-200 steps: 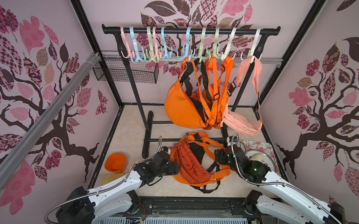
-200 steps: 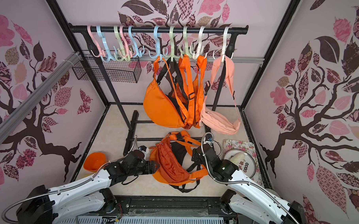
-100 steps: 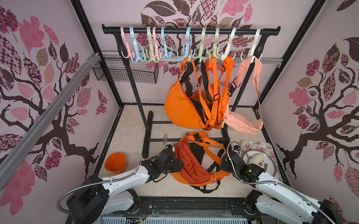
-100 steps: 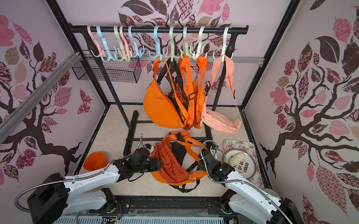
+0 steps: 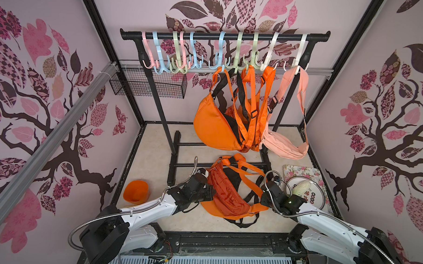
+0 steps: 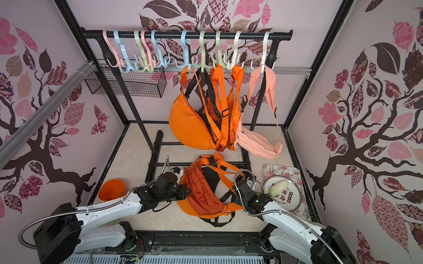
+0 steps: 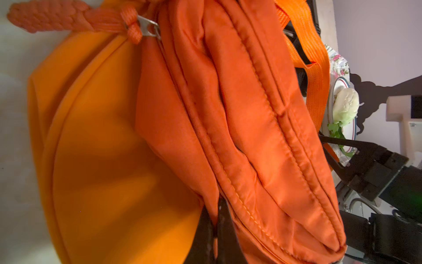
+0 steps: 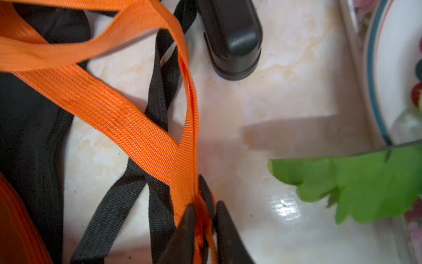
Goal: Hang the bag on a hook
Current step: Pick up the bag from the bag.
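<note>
Lying crumpled on the beige marbled tabletop [image 5: 153, 164], the dark orange nylon waist bag [image 5: 227, 196] sat between both arms, partly over a lighter orange bag [image 7: 102, 160] and well below the pastel plastic hooks [image 5: 238, 49]. The left pincer [image 7: 214, 228] was pinched shut on fabric midway along the bag's long left side. The right pincer [image 8: 204, 214] was clamped on an orange webbing strap [image 8: 127, 118] beside it. A second earlier both pincers had stood open near the bag; since then each had moved in and closed, while the bag had stayed put.
</note>
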{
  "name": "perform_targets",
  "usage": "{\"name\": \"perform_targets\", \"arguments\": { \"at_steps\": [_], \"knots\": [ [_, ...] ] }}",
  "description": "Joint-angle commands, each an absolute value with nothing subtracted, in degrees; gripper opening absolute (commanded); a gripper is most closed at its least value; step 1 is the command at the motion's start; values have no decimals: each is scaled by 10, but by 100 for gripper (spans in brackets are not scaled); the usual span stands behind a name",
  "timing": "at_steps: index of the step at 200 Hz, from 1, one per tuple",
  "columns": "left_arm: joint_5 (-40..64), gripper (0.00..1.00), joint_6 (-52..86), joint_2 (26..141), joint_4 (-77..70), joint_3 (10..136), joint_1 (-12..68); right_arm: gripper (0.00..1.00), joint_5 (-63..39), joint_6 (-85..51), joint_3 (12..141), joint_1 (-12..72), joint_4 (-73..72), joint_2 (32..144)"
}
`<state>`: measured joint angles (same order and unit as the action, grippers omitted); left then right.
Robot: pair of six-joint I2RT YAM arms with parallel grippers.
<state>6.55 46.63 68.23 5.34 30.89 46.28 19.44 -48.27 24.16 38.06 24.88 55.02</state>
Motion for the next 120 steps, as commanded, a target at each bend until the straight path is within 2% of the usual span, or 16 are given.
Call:
{"name": "perform_targets", "arguments": {
  "at_steps": [1,13,43,84,120],
  "knots": [
    [77,0,442,666,21,357,466,6,235,-480,290,378,284,520],
    [81,0,437,661,23,368,467,5,257,-468,316,377,311,509],
    [84,0,417,642,24,392,475,11,310,-434,388,377,365,497],
    [81,0,374,602,22,419,491,15,349,-389,459,378,375,501],
    [79,0,347,559,27,437,493,8,346,-360,494,378,348,490]
  ]
}}
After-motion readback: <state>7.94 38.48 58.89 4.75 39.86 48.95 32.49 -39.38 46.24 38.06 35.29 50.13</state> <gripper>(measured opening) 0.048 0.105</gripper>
